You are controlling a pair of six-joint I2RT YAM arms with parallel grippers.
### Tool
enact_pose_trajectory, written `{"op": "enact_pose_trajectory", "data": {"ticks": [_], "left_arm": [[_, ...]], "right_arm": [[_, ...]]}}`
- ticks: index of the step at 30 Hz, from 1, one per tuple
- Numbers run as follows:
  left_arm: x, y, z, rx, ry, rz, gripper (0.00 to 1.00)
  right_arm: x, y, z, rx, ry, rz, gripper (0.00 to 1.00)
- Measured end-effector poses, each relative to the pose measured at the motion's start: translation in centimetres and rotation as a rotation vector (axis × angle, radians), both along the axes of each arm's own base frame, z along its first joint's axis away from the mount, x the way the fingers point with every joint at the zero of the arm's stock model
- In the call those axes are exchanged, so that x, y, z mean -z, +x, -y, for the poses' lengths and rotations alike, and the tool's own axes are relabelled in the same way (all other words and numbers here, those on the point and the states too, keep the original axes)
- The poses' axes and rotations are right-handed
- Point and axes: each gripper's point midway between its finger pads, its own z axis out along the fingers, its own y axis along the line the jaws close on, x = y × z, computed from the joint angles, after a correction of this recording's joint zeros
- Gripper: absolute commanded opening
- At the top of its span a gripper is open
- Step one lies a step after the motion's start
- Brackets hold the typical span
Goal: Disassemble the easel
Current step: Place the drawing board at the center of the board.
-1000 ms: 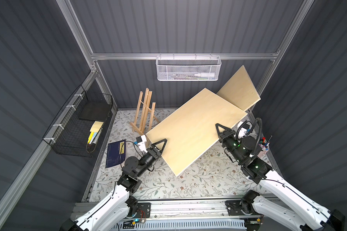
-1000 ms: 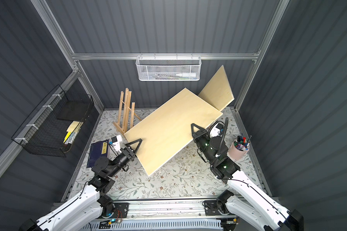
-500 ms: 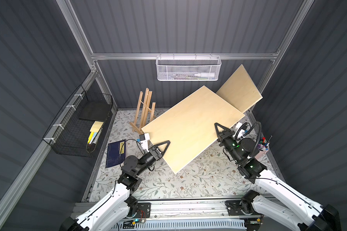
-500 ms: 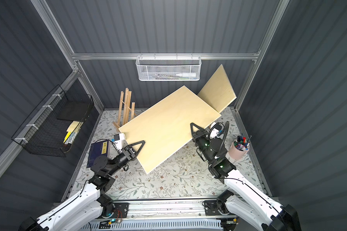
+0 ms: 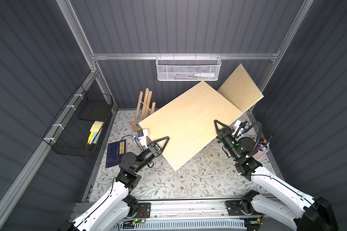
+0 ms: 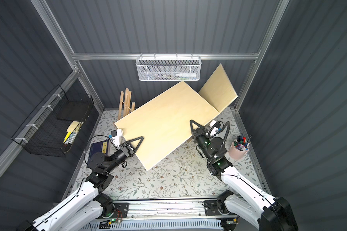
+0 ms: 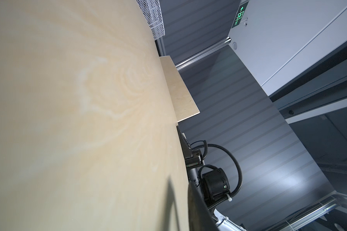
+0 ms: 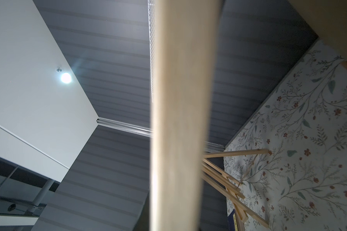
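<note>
A large pale wooden board (image 5: 188,124) (image 6: 164,120) hangs tilted above the floral mat, clear of the wooden easel (image 5: 144,108) (image 6: 125,104). The easel stands upright at the back left. My left gripper (image 5: 160,143) (image 6: 135,143) is shut on the board's near-left edge, one black finger lying on top. My right gripper (image 5: 218,128) (image 6: 194,127) is shut on the board's right edge. In the left wrist view the board's face (image 7: 78,120) fills most of the picture. The right wrist view shows the board (image 8: 180,120) edge-on with the easel's legs (image 8: 228,180) behind it.
A smaller board (image 5: 240,90) hangs in the air at the large board's right end. A white mesh basket (image 5: 188,69) hangs on the back wall and a black wire basket (image 5: 80,124) on the left wall. A blue book (image 5: 115,153) and a pink pen cup (image 5: 262,150) sit on the mat.
My left gripper has closed on the board's left edge. The board has risen a little and shifted toward the back, with both arms following it.
</note>
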Motion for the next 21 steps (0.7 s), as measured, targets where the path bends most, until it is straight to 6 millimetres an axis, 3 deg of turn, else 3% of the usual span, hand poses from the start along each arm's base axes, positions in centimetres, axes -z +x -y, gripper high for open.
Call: {"op": "enact_pose_trajectory", "data": {"ticks": [11, 15, 18, 21], "left_arm": [[-1.6, 0.2, 0.1, -0.008, 0.031, 0.011, 0.0], [-2.0, 0.0, 0.1, -0.012, 0.025, 0.025, 0.12], [-2.1, 0.1, -0.1, -0.025, 0.014, 0.037, 0.13], [-2.1, 0.2, -0.4, -0.041, 0.002, 0.051, 0.24]], "right_arm": [[-0.7, -0.1, 0.3, 0.006, 0.021, 0.021, 0.0], [-0.6, -0.2, 0.3, 0.004, 0.04, 0.043, 0.0], [-0.7, 0.2, -0.1, -0.008, 0.055, 0.055, 0.0], [-0.6, 0.7, -0.6, -0.024, 0.066, 0.067, 0.0]]}}
